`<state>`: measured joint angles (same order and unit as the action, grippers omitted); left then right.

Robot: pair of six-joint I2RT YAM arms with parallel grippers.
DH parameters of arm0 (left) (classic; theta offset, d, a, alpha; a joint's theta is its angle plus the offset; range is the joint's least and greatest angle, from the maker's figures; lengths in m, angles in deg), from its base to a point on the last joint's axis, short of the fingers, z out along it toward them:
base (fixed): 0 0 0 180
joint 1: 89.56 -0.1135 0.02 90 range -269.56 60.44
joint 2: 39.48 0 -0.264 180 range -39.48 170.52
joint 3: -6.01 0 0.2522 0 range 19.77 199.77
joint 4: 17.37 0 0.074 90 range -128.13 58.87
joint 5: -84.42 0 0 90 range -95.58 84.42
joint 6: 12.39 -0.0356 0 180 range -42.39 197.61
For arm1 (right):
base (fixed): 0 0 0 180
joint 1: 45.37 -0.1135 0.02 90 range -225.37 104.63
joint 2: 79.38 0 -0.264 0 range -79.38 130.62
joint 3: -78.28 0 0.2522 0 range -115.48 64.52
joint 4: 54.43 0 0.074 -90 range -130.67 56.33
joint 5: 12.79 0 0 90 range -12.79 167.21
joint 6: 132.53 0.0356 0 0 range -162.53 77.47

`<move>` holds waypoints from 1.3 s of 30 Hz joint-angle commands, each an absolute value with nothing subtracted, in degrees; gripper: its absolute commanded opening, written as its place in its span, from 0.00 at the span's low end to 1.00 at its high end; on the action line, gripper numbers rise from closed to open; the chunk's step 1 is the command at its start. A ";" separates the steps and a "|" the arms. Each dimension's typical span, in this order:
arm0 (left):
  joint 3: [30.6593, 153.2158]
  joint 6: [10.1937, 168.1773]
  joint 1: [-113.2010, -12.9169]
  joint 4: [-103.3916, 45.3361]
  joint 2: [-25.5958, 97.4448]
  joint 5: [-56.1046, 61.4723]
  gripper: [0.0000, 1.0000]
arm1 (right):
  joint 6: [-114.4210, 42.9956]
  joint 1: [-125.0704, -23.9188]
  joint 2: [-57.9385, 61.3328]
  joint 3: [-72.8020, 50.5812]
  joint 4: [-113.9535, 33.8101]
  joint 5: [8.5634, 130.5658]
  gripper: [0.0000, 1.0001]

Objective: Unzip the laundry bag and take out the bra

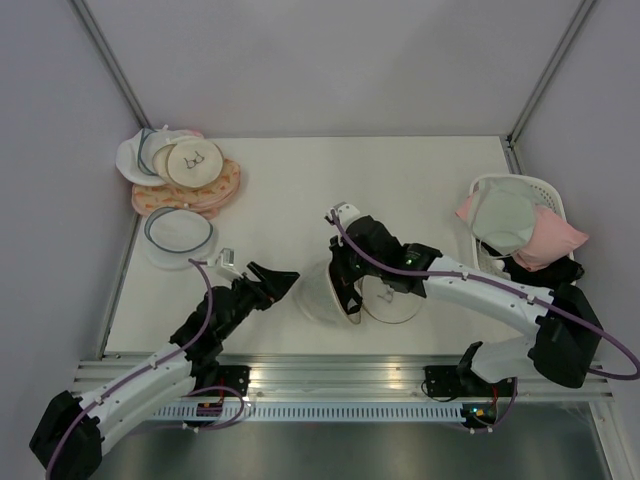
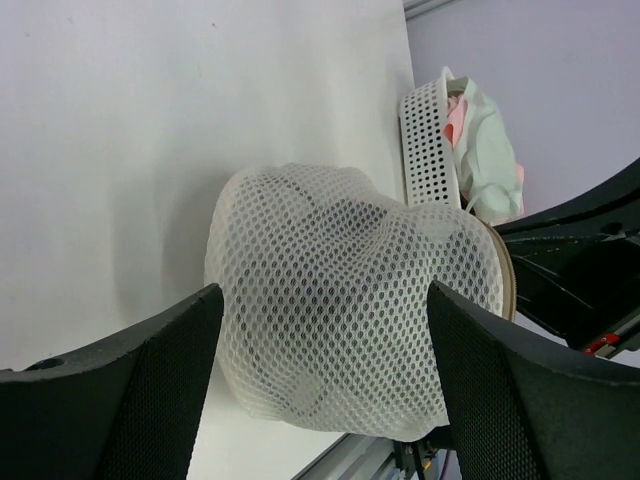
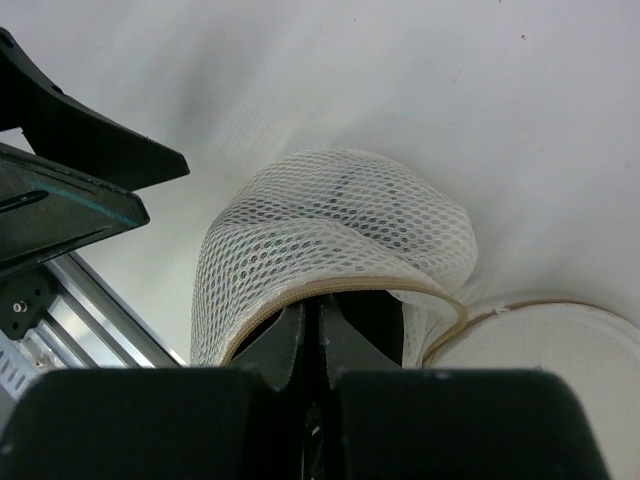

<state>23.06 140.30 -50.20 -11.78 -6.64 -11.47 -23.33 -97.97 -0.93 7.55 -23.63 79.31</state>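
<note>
The laundry bag (image 1: 318, 292) stands tipped up near the table's front, a cream mesh dome (image 2: 350, 310) with a tan zipper rim (image 3: 340, 290). It is unzipped, and its flat face (image 1: 392, 300) lies open to the right. My right gripper (image 3: 322, 310) reaches into the dark opening under the rim, fingers shut, tips hidden inside. Whether they pinch anything I cannot tell. The bra shows as black cloth in the opening. My left gripper (image 2: 322, 292) is open, its fingers still short of the dome.
A pile of pink and cream pouches (image 1: 185, 175) lies at the back left, a flat white disc with a grey-blue rim (image 1: 180, 232) in front of it. A white basket (image 1: 490, 190) with pale green and pink garments stands at the right. A metal rail (image 1: 330, 375) lines the near edge.
</note>
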 commanded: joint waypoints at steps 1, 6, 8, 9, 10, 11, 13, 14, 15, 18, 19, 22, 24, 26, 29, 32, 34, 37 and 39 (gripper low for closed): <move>28.82 133.86 -50.10 -9.42 -4.33 -9.63 0.85 | -24.16 -98.10 -4.24 8.18 -22.12 78.52 0.00; 40.23 128.41 -49.57 -14.78 4.26 -4.19 0.80 | -23.63 -98.01 -3.53 8.98 -23.61 77.47 0.00; 43.31 126.92 -48.69 -16.09 5.86 -3.56 0.78 | -22.93 -98.01 -2.57 9.33 -24.93 77.47 0.00; 44.11 126.30 -47.38 -17.32 6.65 -3.56 0.77 | -22.84 -98.01 -2.22 9.24 -25.28 77.47 0.00; 45.85 125.60 -46.76 -18.46 7.97 -3.82 0.77 | -22.67 -98.10 -1.52 9.24 -25.81 77.38 0.01; 46.92 124.20 -46.06 -19.95 9.02 -4.78 0.77 | -22.32 -98.02 -1.16 9.15 -25.99 77.38 0.00; 49.81 122.96 -44.30 -24.61 12.44 -5.31 0.76 | -22.22 -98.02 0.06 8.63 -26.17 77.47 0.00; 50.70 121.83 -43.86 -25.67 13.68 -5.31 0.75 | -22.14 -98.01 0.33 8.36 -26.17 77.47 0.00; 51.58 121.38 -43.33 -26.99 14.82 -5.31 0.73 | -21.96 -98.01 0.68 8.19 -26.17 77.47 0.01; 54.30 119.80 -42.19 -30.34 19.57 -5.31 0.69 | -21.96 -98.01 1.12 7.48 -26.25 77.82 0.00; 55.09 119.36 -42.01 -30.78 20.28 -5.31 0.67 | -21.87 -98.01 1.30 7.22 -26.08 77.91 0.00; 56.67 117.96 -41.40 -34.11 21.95 -7.86 0.61 | -22.13 -98.01 1.39 6.78 -25.99 78.52 0.00; 57.64 117.16 -41.22 -35.61 22.92 -9.00 0.56 | -22.14 -98.10 1.65 6.78 -25.90 78.79 0.01; 58.61 115.93 -40.96 -36.14 23.97 -8.66 0.42 | -22.14 -98.10 2.09 6.60 -25.90 78.96 0.00; 58.71 116.01 -40.87 -36.40 24.59 -9.00 0.11 | -22.22 -98.10 2.44 6.25 -25.29 79.40 0.00; 58.09 116.45 -40.87 -36.49 24.50 -10.14 0.02 | -22.40 -98.02 0.69 6.25 -24.76 79.67 0.00; 57.56 116.54 -40.87 -36.67 24.33 -11.28 0.02 | -22.58 -98.02 -2.29 6.16 -23.79 80.28 0.00; 56.86 116.98 -40.87 -36.58 24.68 -12.17 0.02 | -22.93 -98.02 -8.61 6.87 -24.05 81.42 0.00; 56.33 117.50 -40.87 -36.32 25.12 -12.26 0.02 | -23.01 -98.02 -13.61 6.78 -24.49 83.35 0.00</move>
<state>56.56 118.40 -41.13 -35.84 24.44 -10.22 -22.69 -97.99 -5.21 8.60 -22.27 80.30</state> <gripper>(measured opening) 0.028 0.021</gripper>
